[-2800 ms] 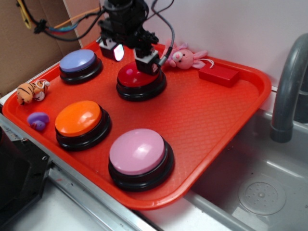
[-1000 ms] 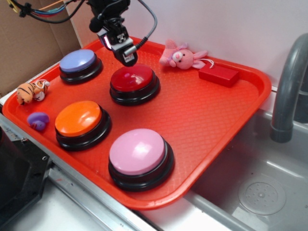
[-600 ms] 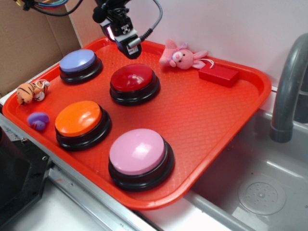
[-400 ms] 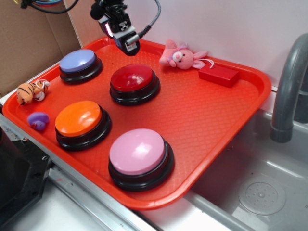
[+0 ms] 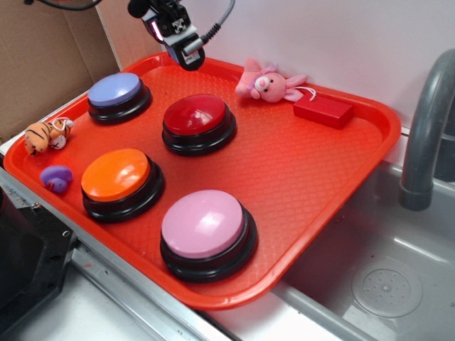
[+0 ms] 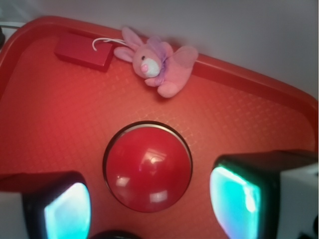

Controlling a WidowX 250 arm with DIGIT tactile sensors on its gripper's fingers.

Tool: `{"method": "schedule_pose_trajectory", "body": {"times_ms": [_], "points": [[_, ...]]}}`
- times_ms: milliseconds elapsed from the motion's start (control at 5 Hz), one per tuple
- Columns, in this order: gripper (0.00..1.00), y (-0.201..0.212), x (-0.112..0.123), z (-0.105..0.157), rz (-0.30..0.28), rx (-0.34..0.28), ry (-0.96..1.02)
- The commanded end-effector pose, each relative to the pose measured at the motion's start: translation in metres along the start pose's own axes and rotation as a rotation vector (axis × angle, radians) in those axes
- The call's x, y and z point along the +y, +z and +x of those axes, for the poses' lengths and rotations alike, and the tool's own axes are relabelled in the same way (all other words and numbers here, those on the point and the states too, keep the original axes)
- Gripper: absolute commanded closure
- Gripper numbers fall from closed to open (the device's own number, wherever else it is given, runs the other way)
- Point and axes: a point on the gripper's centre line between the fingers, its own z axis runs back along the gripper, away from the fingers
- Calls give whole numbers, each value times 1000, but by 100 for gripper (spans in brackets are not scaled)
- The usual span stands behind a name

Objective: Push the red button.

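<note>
Glossy deep-red dome button (image 5: 197, 116) on black round base, red plastic tray: lies below and clear of raised gripper (image 5: 186, 51), jaws spread.

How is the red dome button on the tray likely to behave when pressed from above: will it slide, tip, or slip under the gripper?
The red button sits on a wide, low black base, so it probably won't tip. Its glossy dome shows highlights, so an off-centre press might skid. The textured tray likely limits sliding.
</note>
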Motion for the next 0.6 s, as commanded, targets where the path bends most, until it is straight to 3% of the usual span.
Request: {"method": "schedule_pose_trajectory", "body": {"times_ms": [0, 400], "points": [[0, 26, -6, 7, 30, -83, -13], [0, 28, -10, 5, 48, -120, -27]]}}
